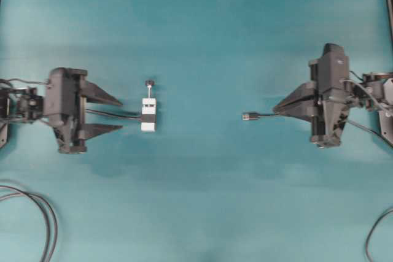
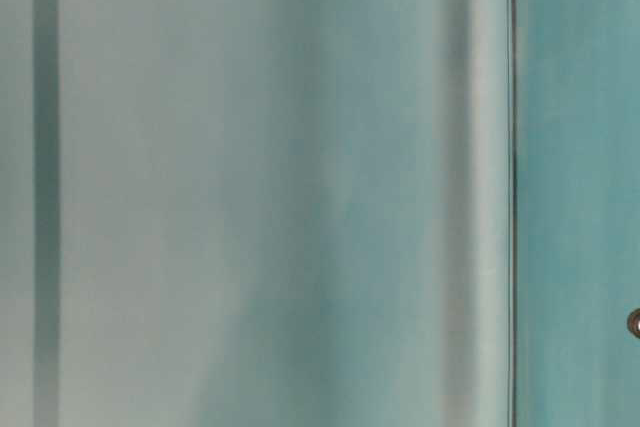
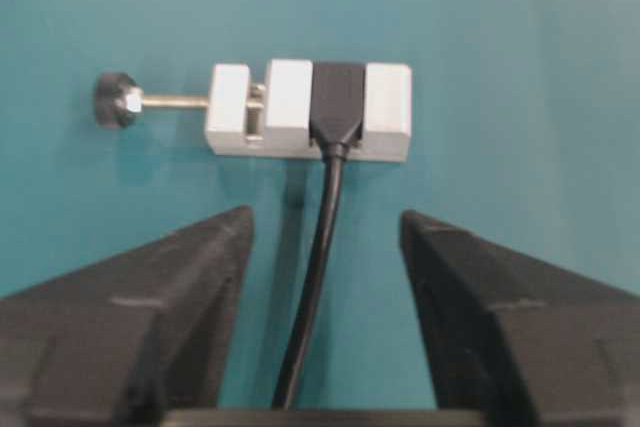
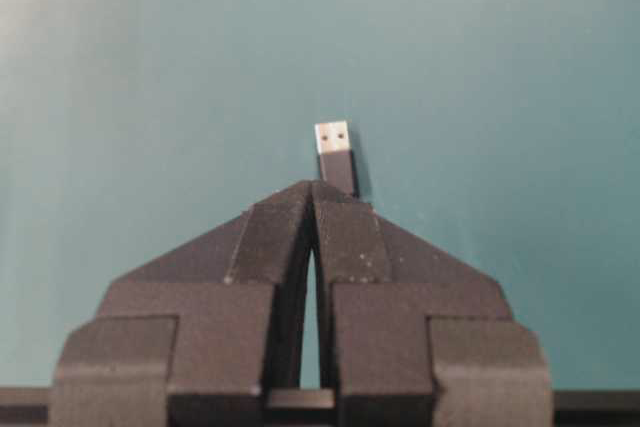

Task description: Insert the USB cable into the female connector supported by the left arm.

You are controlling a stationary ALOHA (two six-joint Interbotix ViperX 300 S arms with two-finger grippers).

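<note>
The female connector [image 1: 148, 115] lies on the teal table in its white bracket [image 3: 290, 107], whose black-knobbed screw [image 3: 113, 99] sticks out to one side. Its black socket [image 3: 338, 97] faces away from my left gripper [image 1: 121, 114], which is open just behind it. The connector's cable [image 3: 318, 287] runs back between the spread fingers [image 3: 180, 287], untouched. On the right, my right gripper [image 1: 275, 110] is shut on the USB cable [image 1: 264, 115]. The silver plug [image 4: 335, 150] pokes out past the closed fingertips [image 4: 313, 187] and points at the bracket across a wide gap.
Loose dark cables loop at the bottom left corner [image 1: 43, 213] and at the bottom right edge [image 1: 374, 231] of the table. The table-level view is only a blurred teal-grey surface with a thin vertical line [image 2: 511, 187].
</note>
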